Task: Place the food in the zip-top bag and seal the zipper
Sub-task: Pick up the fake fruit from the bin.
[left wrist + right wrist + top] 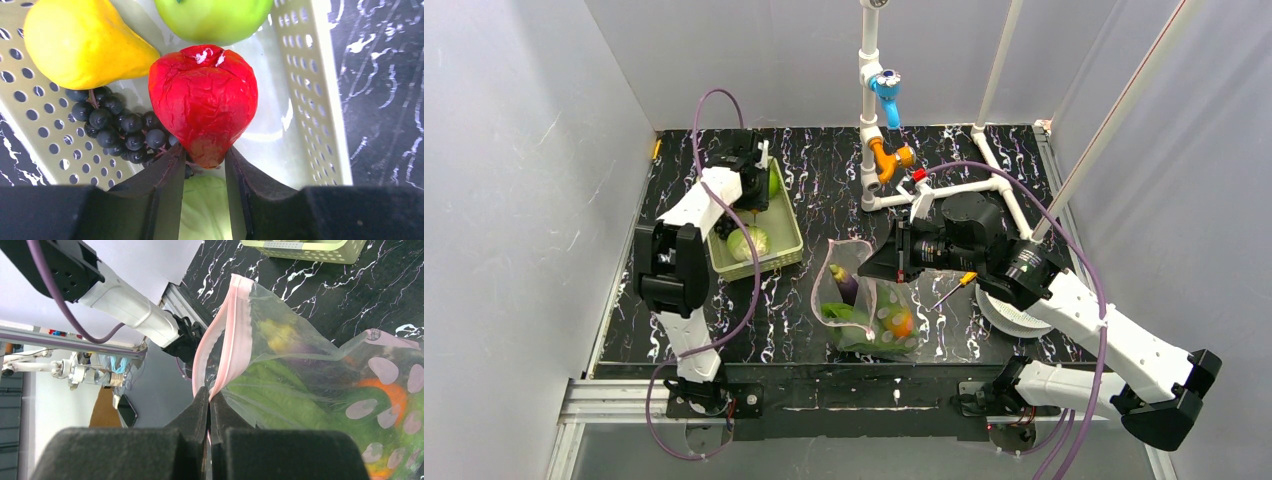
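Loading step, three views. The left gripper (202, 156) is clenched on the tapered lower end of the red fruit (205, 107), inside the light-green basket (312, 100) that sits toward the far-left corner of the desk (984, 180). A yellow pear (80, 45), a green apple (215, 17) and dark grapes (117, 130) crowd the red fruit, with a pale green piece (205, 212) below the fingers.

The right gripper (209, 402) is pinched onto the zipper (232, 335), holding one lip of the zip-top bag (310, 370) raised. The bag lies mid-desk toward the near edge, its mouth open in a loop facing left. It already holds a purple eggplant (846, 285), a leafy green bunch (849, 320) and an orange piece (901, 322).

Suggested technique:
- The hold is on a narrowing tip and may slip, so lift straight up, slowly, until the fruit clears the pear and grapes.
- Carry the fruit toward the bag and approach the mouth from the left side.
- The right gripper should stay firm on the lip so that the loop stays open.
- Release only once the fruit is past the pink strip, since the film is floppy and may fold shut
- More pieces remain in the basket, so sealing looks some way off
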Controlling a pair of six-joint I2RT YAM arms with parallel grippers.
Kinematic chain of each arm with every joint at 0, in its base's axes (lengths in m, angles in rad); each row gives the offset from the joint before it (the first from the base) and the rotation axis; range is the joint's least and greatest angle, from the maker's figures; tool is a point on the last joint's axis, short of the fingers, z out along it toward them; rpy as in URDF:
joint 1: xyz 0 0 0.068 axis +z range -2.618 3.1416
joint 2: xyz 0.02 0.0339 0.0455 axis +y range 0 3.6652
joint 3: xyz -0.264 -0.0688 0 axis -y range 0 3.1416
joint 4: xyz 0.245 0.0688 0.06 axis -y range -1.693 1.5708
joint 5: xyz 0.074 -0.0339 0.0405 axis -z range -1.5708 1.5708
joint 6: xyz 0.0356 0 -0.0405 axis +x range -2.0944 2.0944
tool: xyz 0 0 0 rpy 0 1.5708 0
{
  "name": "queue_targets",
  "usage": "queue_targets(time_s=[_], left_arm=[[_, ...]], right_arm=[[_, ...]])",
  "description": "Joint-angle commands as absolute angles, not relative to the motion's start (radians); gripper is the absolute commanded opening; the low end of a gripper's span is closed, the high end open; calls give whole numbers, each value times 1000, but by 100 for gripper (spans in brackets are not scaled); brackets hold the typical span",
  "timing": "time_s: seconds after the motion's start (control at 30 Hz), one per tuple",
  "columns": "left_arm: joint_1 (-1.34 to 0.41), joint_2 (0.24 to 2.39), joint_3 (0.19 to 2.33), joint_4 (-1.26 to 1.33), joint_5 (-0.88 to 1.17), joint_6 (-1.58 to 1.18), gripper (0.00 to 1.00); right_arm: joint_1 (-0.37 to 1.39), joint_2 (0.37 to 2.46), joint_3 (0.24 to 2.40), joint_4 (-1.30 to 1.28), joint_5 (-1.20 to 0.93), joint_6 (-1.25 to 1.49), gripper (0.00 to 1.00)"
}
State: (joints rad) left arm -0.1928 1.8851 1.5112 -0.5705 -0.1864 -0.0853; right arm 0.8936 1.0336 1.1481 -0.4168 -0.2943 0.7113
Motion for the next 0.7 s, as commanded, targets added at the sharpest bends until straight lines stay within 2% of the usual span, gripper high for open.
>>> queue_targets(time_s=[0.0,0.17,0.33,0.47,0.67], left_arm=[[-190,1764,1482,-558,-142,-86,11],[-190,1659,1441,-570,-47,-127,11],[-189,1368,1309,-612,327,-246,12],[-189,1074,1112,-508,687,-395,14],[-196,756,934,-368,920,-635,18]], right_arm=[[897,1029,1153,-367,-308,712,1],[897,1032,1162,-367,-308,713,1],[898,1025,1194,-382,-283,698,1],[897,1028,1191,-371,-261,681,1],[896,1083,1183,-325,-278,684,1]])
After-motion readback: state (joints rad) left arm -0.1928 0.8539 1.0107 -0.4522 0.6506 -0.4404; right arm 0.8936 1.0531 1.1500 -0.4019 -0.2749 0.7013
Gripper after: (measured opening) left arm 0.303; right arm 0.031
